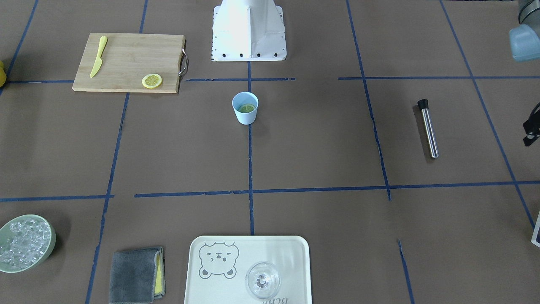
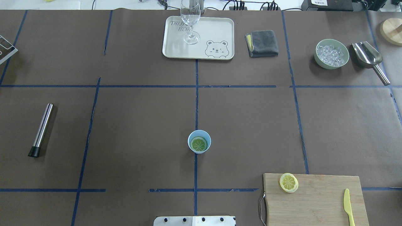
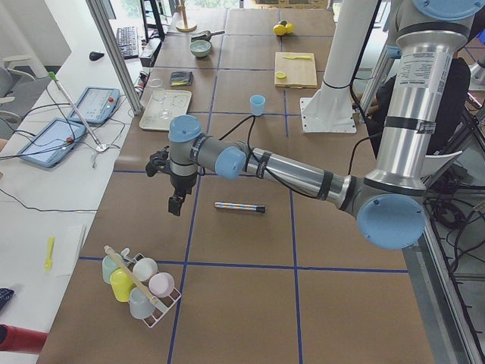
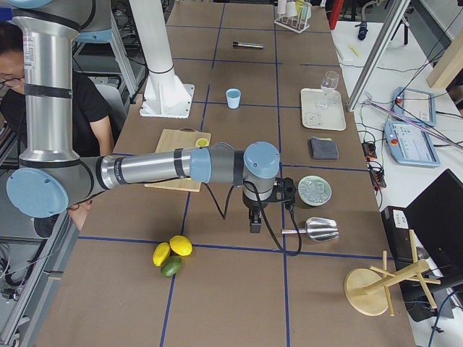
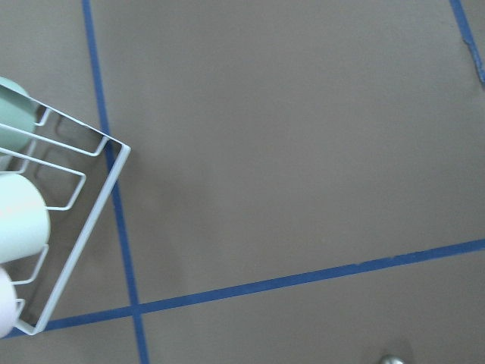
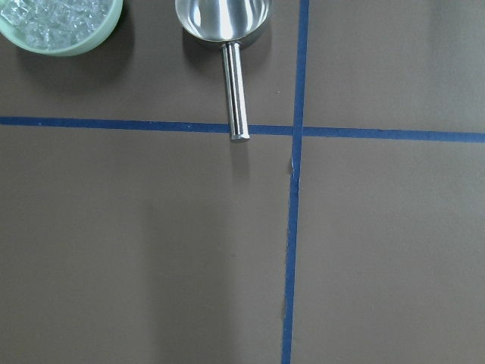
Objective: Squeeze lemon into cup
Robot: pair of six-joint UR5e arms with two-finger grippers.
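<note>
The pale blue cup stands upright at the table's middle, also in the front view. One lime slice lies flat inside it. A lemon slice lies on the wooden cutting board. My left gripper hangs over the table's left end, far from the cup. My right gripper hangs over the right end near the scoop. Both show only in the side views, and they are open. Neither wrist view shows fingers.
A yellow knife lies on the board. A steel muddler lies at left. At the far side are a tray with a clear glass, a grey cloth, a green ice bowl and a scoop. A cup rack stands below my left gripper.
</note>
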